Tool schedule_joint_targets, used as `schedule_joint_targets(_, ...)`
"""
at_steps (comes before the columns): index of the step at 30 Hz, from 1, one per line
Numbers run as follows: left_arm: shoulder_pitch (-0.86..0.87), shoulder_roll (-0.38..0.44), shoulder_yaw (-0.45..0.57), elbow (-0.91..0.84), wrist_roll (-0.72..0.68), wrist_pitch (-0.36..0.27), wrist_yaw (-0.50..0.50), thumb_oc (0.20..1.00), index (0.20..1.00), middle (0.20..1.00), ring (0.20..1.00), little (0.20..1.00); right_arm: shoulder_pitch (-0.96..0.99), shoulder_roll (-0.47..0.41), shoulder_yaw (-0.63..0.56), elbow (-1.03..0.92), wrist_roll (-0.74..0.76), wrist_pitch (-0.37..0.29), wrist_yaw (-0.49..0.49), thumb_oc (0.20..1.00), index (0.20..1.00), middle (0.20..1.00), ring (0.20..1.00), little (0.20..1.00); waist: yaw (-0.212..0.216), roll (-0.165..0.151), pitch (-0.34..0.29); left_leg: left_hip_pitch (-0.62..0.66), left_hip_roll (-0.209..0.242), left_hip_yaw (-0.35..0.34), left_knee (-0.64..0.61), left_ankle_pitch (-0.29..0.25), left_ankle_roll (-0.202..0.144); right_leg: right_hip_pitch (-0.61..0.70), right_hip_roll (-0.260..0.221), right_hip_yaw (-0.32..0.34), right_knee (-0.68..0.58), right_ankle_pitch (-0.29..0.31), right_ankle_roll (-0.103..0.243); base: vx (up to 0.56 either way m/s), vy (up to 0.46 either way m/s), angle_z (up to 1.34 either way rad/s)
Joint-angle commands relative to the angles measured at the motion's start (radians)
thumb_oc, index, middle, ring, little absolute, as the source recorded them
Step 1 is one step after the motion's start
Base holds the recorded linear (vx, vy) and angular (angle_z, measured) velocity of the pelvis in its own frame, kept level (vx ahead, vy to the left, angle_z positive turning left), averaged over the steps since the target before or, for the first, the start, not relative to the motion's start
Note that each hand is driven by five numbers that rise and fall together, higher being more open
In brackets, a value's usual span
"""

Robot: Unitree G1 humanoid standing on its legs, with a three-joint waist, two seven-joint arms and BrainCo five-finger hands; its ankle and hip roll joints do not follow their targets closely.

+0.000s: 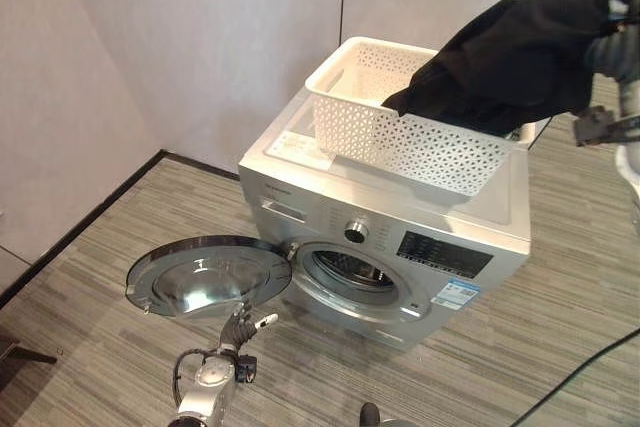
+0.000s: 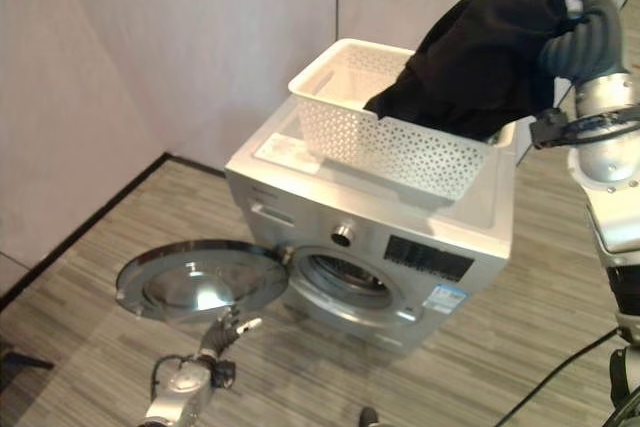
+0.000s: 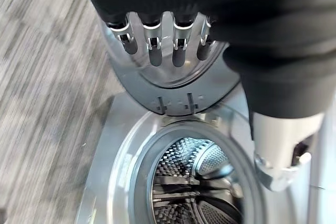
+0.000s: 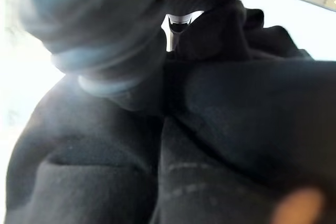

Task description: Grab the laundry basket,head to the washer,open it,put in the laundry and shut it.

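Right robot hand (image 2: 580, 2): raised high at the right, above the far right end of the basket; its fingers are clamped round a bunched black garment (image 2: 480, 57), as the stereo views show. In the right wrist view the dark cloth lies pressed close against the hand.
Right arm pose: the forearm is held upright beside the washer, with the wrist bent in toward the basket.
Black garment: hung from the right robot hand, lifted mostly clear of the basket; its lower edge is draped over the basket's right end.
Laundry basket (image 1: 400, 127): white, perforated, set on top of the washing machine, toward its back right.
Left robot hand (image 1: 240, 327): held low in front of the washer, just below the open door's rim; its fingers (image 3: 152, 51) are loosely extended in a row and nothing is held. Whether the door is touched cannot be told.
Left arm pose: the arm is reached up from the lower left, with the hand pointed toward the door.
Washing machine (image 1: 390, 237): silver front loader, stood on striped grey flooring (image 1: 90, 307) near a pale wall corner.
Door (image 1: 205, 275): swung fully open to the left, hanging upright; the steel drum (image 3: 194, 182) is exposed.
Writing: a dark display panel and a blue-and-white sticker (image 1: 462, 295) are seen on the front; a label lies on the top; no print is legible.
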Motion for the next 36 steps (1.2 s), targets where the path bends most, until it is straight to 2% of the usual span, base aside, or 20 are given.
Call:
schedule_joint_targets(1,-0.042,0.098,-0.013,-0.071,0.092,-0.071,0.023,1.0,1.0,1.0,1.0,1.0,-0.031,-0.003,-0.086,-0.051,-0.05,-0.095,-0.085,0.2,0.2,0.2,0.2,0.2,0.018,-0.068,-0.073,-0.028,0.002,-0.014,0.008,-0.026,-0.01,-0.029,-0.15,-0.049,0.143,-0.121,0.053,-0.02,0.011,-0.06)
schedule_joint_targets(3,-0.048,0.182,0.028,-0.246,0.203,-0.091,0.039,1.0,1.0,1.0,1.0,1.0,-0.029,-0.027,-0.147,-0.079,-0.088,-0.103,-0.126,0.2,0.2,0.2,0.2,0.2,0.018,-0.068,-0.078,-0.029,-0.005,-0.014,0.005,-0.031,-0.006,-0.029,-0.16,-0.047,0.135,-0.111,0.063,-0.04,0.023,-0.1)
schedule_joint_targets(8,-0.07,0.252,0.1,-0.412,0.291,-0.091,0.066,1.0,1.0,1.0,1.0,1.0,-0.075,-0.058,-0.153,-0.058,-0.087,-0.097,-0.154,0.2,0.2,0.2,0.2,0.2,0.018,-0.077,-0.084,-0.029,-0.013,-0.01,0.004,-0.034,-0.003,-0.028,-0.171,-0.043,0.128,-0.1,0.07,-0.01,0.015,-0.09)
schedule_joint_targets(11,-0.088,0.269,0.135,-0.49,0.314,-0.091,0.064,1.0,1.0,1.0,1.0,1.0,-0.071,-0.052,-0.159,-0.074,-0.071,-0.098,-0.14,0.2,0.2,0.2,0.2,0.2,0.014,-0.08,-0.086,-0.029,-0.017,-0.004,0.004,-0.039,0.001,-0.032,-0.176,-0.04,0.13,-0.096,0.075,0.0,0.008,-0.02)
schedule_joint_targets(16,-0.165,0.276,0.142,-0.555,0.236,-0.083,0.025,1.0,1.0,1.0,1.0,1.0,-0.025,0.002,-0.165,-0.153,-0.003,-0.113,-0.063,0.2,0.2,0.2,0.2,0.2,0.002,-0.085,-0.086,-0.027,-0.024,0.01,0.004,-0.044,0.005,-0.038,-0.185,-0.035,0.138,-0.089,0.084,0.0,0.006,0.0)
schedule_joint_targets(22,-0.437,0.327,0.01,-0.484,0.249,-0.049,0.006,1.0,1.0,1.0,1.0,1.0,-0.068,0.04,-0.045,-0.189,0.063,-0.098,0.02,0.2,0.2,0.2,0.2,0.2,-0.018,-0.084,-0.085,-0.022,-0.025,0.023,0.004,-0.043,0.007,-0.046,-0.187,-0.026,0.149,-0.087,0.087,-0.01,0.001,-0.01)
schedule_joint_targets(26,-0.639,0.339,-0.136,-0.423,0.249,-0.03,-0.028,1.0,1.0,1.0,1.0,1.0,-0.17,0.054,0.091,-0.174,0.08,-0.066,0.053,0.2,0.2,0.2,0.2,0.2,-0.023,-0.08,-0.087,-0.021,-0.025,0.024,0.004,-0.039,0.008,-0.046,-0.188,-0.024,0.153,-0.087,0.088,-0.03,-0.005,-0.1)
schedule_joint_targets(28,-0.719,0.327,-0.19,-0.392,0.231,-0.021,-0.038,1.0,1.0,1.0,1.0,1.0,-0.243,0.048,0.16,-0.142,0.076,-0.046,0.053,0.2,0.2,0.2,0.2,0.2,-0.022,-0.079,-0.086,-0.02,-0.027,0.023,0.004,-0.037,0.008,-0.045,-0.189,-0.027,0.155,-0.088,0.088,-0.03,-0.005,-0.13)
schedule_joint_targets(29,-0.783,0.307,-0.239,-0.347,0.209,0.006,-0.06,1.0,1.0,1.0,1.0,1.0,-0.31,0.045,0.224,-0.108,0.073,-0.023,0.056,0.2,0.2,0.2,0.2,0.2,-0.022,-0.075,-0.085,-0.021,-0.028,0.023,0.004,-0.035,0.008,-0.043,-0.19,-0.026,0.156,-0.088,0.088,-0.03,-0.002,-0.06)
schedule_joint_targets(30,-0.79,0.304,-0.239,-0.341,0.207,0.005,-0.059,1.0,1.0,1.0,1.0,1.0,-0.319,0.043,0.23,-0.103,0.074,-0.023,0.055,0.2,0.2,0.2,0.2,0.2,-0.022,-0.074,-0.082,-0.021,-0.028,0.023,0.004,-0.034,0.008,-0.044,-0.19,-0.026,0.156,-0.088,0.088,-0.03,-0.005,0.0)
schedule_joint_targets(32,-0.884,0.277,-0.302,-0.269,0.196,0.038,-0.062,1.0,1.0,1.0,1.0,1.0,-0.41,0.043,0.301,-0.053,0.075,0.007,0.045,0.2,0.2,0.2,0.2,0.2,-0.022,-0.069,-0.083,-0.021,-0.03,0.017,0.004,-0.03,0.009,-0.041,-0.19,-0.025,0.156,-0.089,0.085,-0.02,-0.002,0.0)
schedule_joint_targets(36,-0.969,0.203,-0.373,-0.104,0.095,0.08,-0.085,1.0,1.0,1.0,1.0,1.0,-0.532,0.083,0.393,0.018,0.091,0.03,0.031,0.2,0.2,0.2,0.2,0.2,-0.025,-0.057,-0.083,-0.024,-0.035,0.013,0.004,-0.026,0.01,-0.035,-0.193,-0.029,0.153,-0.09,0.084,-0.01,-0.001,0.0)
